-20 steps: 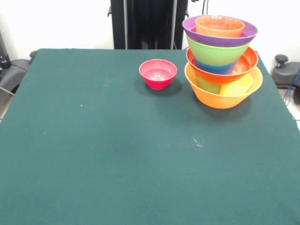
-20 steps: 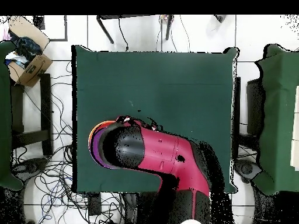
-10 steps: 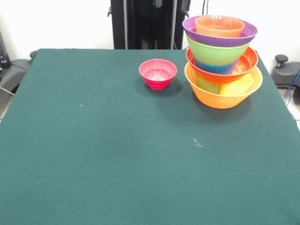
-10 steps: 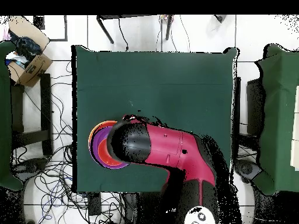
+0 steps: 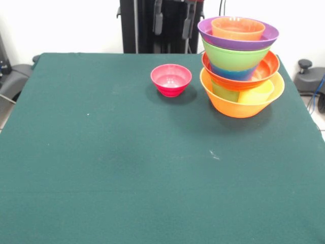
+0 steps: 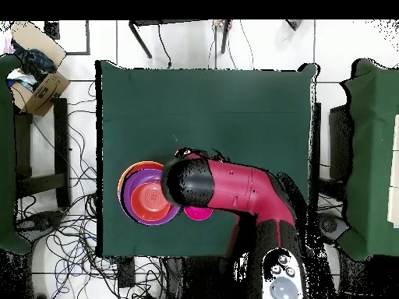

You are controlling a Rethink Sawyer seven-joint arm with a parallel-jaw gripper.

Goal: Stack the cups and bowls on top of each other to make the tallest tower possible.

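Front view: empty, open-fingered hand (image 5: 172, 23) hangs above small pink bowl (image 5: 171, 79), left of the tower (image 5: 238, 66), apparently to top it.

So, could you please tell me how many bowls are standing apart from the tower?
1: the small pink translucent plastic bowl stands alone on the green table, beside the tower. Others may be hidden inside the tower.

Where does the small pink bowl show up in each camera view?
Front view: the small pink bowl stands alone on the green table, upper middle, left of the tower.
Overhead view: only its pink edge peeks out below the arm, lower middle.
Shared landmark: the tower, right beside the bowl in both.
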